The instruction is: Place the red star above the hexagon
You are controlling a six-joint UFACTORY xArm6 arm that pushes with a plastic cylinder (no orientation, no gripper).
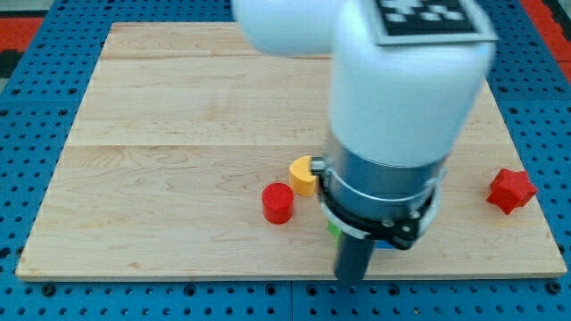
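The red star (pixel 511 190) lies near the right edge of the wooden board (pixel 178 134). A yellow block (pixel 302 176) sits left of the arm, half hidden by it, so I cannot make out its shape. A red cylinder (pixel 277 202) stands just below and left of the yellow block. My tip (pixel 351 278) is at the view's bottom, near the board's front edge, right of the red cylinder and far left of the red star. It touches none of them.
The big white and grey arm body (pixel 401 107) hides the board's centre right. A sliver of a green block (pixel 332 229) and a sliver of a blue block (pixel 384 242) peek out beside the rod. A blue pegboard (pixel 36 53) surrounds the board.
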